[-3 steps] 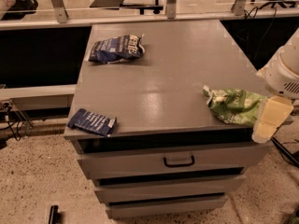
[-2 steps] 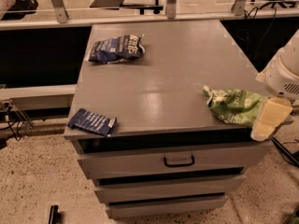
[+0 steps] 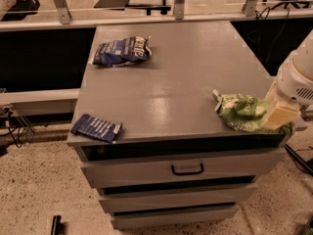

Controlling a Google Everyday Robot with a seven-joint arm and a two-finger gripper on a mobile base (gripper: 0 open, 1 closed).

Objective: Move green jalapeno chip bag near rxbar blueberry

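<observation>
The green jalapeno chip bag (image 3: 240, 111) lies crumpled at the right front corner of the grey cabinet top (image 3: 176, 77). The rxbar blueberry (image 3: 96, 128), a flat dark blue wrapper, lies at the left front corner, far from the bag. My gripper (image 3: 275, 112), pale and hanging from the white arm (image 3: 298, 77), sits at the right end of the green bag and overlaps it. The bag's right edge shows below the gripper.
A puffy dark blue chip bag (image 3: 122, 50) lies at the back left of the top. Drawers with a black handle (image 3: 187, 169) are below the front edge. A rail and chair legs stand behind the cabinet. Speckled floor surrounds it.
My gripper has partly closed over the right end of the green bag. The bags and the bar have not moved.
</observation>
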